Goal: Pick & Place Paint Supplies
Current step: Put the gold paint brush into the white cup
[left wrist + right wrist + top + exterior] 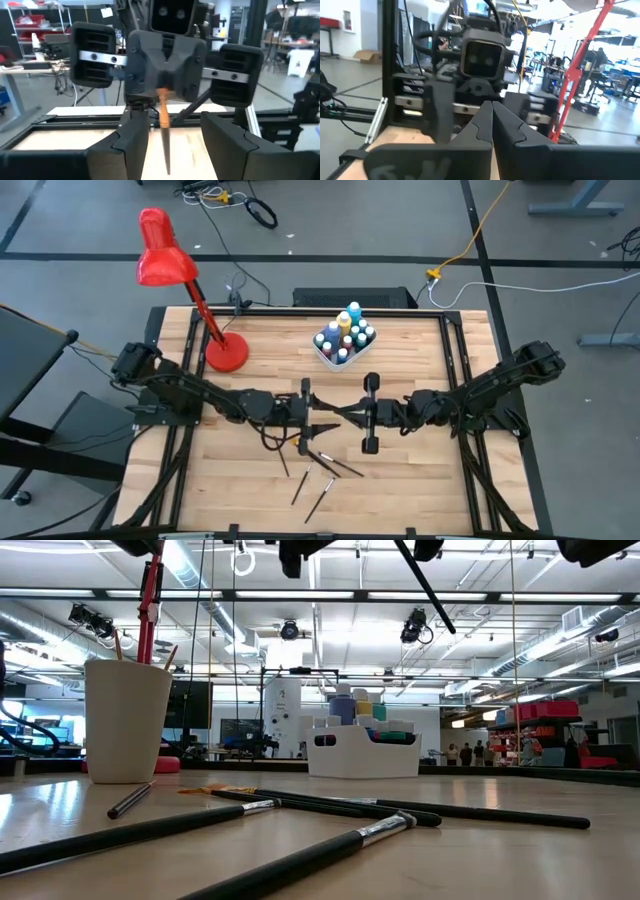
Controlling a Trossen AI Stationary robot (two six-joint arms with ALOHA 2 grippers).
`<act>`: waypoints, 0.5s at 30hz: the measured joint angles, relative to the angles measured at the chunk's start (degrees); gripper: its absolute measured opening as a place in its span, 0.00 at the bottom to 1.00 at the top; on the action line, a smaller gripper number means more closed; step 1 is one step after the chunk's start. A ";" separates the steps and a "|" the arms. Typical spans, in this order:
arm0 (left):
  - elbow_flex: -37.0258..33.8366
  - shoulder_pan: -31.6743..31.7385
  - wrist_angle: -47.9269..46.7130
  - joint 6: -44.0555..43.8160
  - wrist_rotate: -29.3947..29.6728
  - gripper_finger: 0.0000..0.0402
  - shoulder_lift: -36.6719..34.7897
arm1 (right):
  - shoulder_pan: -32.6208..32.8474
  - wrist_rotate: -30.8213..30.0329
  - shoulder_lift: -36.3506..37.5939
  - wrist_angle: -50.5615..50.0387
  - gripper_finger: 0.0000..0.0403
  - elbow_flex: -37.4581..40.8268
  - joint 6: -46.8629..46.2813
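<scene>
Wooden table [420, 470], left pincer [170, 145] parted, right pincer [492, 127] pressed onto paintbrush [164, 130]

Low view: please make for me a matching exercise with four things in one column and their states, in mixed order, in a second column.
Things:
1. white tray
2. beige cup
3. loose paintbrushes
4. raised paintbrush

States:
A. lying flat on the table
B. tilted in the air, off the table
C. holding the paint bottles
D. standing upright, thin handles poking out

Pairs: 1-C, 2-D, 3-A, 4-B
</scene>
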State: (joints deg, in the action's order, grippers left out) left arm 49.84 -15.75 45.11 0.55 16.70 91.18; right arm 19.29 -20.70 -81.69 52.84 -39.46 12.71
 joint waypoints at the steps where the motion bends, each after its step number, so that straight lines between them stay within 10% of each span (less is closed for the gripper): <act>1: 0.00 0.27 0.27 -0.43 0.03 0.47 0.00 | -0.16 0.61 0.00 0.32 0.00 -0.01 0.00; 15: 0.02 2.45 1.39 1.70 0.15 0.40 0.00 | -2.94 3.79 0.02 1.90 0.00 -0.02 -0.13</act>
State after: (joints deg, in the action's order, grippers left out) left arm 49.87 -13.30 46.50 2.25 16.86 91.18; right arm 16.35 -16.91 -81.67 54.74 -39.48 12.58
